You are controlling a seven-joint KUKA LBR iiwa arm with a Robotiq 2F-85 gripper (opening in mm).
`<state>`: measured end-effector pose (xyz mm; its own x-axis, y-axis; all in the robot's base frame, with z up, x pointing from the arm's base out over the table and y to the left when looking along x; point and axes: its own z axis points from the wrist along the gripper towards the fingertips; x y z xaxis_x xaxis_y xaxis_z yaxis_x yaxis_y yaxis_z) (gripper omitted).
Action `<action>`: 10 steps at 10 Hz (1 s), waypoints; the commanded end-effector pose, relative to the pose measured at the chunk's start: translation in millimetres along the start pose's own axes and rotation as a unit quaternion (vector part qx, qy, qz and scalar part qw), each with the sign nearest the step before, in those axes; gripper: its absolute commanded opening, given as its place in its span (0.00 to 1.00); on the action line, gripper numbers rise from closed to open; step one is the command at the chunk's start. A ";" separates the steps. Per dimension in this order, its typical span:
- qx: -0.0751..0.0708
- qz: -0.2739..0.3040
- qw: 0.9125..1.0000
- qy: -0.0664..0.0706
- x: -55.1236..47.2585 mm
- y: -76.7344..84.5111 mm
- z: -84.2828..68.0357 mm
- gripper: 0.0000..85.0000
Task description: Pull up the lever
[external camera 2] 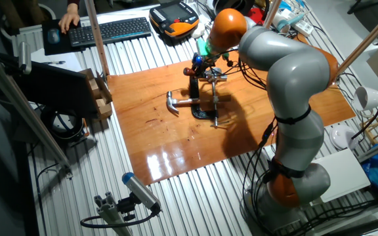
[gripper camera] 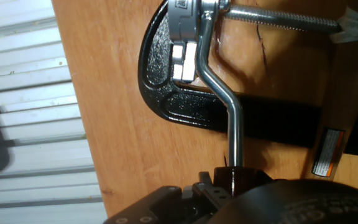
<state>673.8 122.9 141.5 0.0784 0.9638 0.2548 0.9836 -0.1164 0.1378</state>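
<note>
Wood board (external camera 2: pixel 176 141) lies on a ribbed metal table (external camera 2: pixel 77 183), w/ a keyboard (external camera 2: pixel 113 29) and a person's hand (external camera 2: pixel 69 19) at the far left edge. Your gripper (external camera 2: pixel 205 65) hangs over the board's far-middle part; can't tell from either view if the fingers are spread or pinching, since the hand view shows only the lever running into the dark gripper body at the bottom. The lever (external camera 2: pixel 216 77) is at the gripper, long axis roughly left-right, atop the thin screw (external camera 2: pixel 214 98) that runs upright down into the black clamp (external camera 2: pixel 202 113). Hammer (external camera 2: pixel 179 102) lies across the clamp, head pointing left. Board has open room near and left; the arm (external camera 2: pixel 287 85) crowds the right side.
</note>
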 end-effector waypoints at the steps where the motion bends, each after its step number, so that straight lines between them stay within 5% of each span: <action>1: 0.001 -0.001 1.000 0.002 -0.4 0.9 -2.6 0.00; 6: 0.020 0.001 1.000 0.022 1.8 -1.6 -21.4 0.00; 10: 0.029 -0.003 0.998 0.060 -2.8 -1.0 -32.0 0.00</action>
<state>667.3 112.3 171.7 0.0563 0.9276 0.3693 0.9923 -0.0929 0.0820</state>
